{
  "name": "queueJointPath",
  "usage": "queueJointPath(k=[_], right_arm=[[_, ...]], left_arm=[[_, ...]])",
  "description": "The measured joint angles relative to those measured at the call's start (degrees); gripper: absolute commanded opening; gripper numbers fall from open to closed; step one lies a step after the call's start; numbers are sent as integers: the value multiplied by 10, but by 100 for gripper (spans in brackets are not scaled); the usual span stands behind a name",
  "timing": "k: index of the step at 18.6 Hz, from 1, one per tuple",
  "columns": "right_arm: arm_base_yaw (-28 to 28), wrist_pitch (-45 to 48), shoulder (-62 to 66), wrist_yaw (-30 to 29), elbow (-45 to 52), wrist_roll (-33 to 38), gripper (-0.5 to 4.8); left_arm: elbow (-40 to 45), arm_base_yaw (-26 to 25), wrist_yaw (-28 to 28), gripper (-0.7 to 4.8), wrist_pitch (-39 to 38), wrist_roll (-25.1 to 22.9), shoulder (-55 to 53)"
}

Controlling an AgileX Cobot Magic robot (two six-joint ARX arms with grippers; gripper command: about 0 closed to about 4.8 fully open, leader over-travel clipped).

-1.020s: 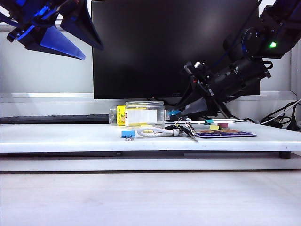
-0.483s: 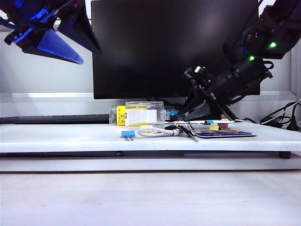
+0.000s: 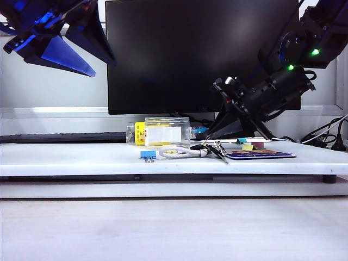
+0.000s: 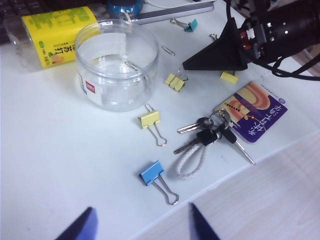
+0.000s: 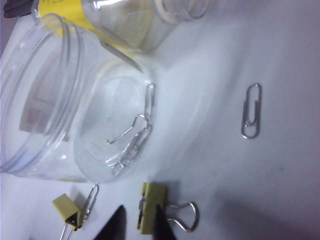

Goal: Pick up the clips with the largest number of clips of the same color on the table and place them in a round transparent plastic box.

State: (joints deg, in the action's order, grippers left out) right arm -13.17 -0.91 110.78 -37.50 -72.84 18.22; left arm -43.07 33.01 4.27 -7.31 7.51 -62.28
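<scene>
Exterior view: the left gripper (image 3: pixel 70 41) hangs high with jaws spread; the right gripper (image 3: pixel 215 128) sits low beside the round transparent plastic box (image 3: pixel 167 131).

Left wrist view: yellow clips (image 4: pixel 149 119) lie just beside the box, near a blue clip (image 4: pixel 152 172) and keys (image 4: pixel 207 131); a yellow-labelled bottle (image 4: pixel 55 29) has unreadable writing.

Right wrist view: the right gripper's narrowed fingertips (image 5: pixel 116 226) straddle a yellow clip, grip unclear; no yellow clips in the box.

The left gripper (image 4: pixel 140 222) shows only two blue fingertips at the bottom edge of the left wrist view. In the right wrist view the right gripper (image 5: pixel 137 225) is two dark tips cut by the bottom edge, and the round transparent plastic box (image 5: pixel 45 95) runs off the left. From the exterior view, the yellow clips (image 3: pixel 248 147) are too small to count.
</scene>
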Motion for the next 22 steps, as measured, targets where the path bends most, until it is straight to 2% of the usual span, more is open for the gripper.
queueJointPath(k=[5,6,8,9,14,17,22], right_arm=[[-11,0,14,0,0,0,80],[-15,2,14,0,0,0,70],[-22,8,14,0,0,0,9],[-22,12,14,0,0,-1,-1],[-22,16,14,9,-1,-1,-1],[-21,16,14,-15,-1,2,-1],[-21,25,-30,-21,0,2,-1]], left_arm=[[0,0,0,247,-7,0,0],[0,0,0,246,-11,0,0],[0,0,0,247,-14,0,0],[0,0,0,246,-15,0,0],[0,0,0,246,-31,0,0],[0,0,0,246,-38,0,0],[0,0,0,246,-44,0,0]])
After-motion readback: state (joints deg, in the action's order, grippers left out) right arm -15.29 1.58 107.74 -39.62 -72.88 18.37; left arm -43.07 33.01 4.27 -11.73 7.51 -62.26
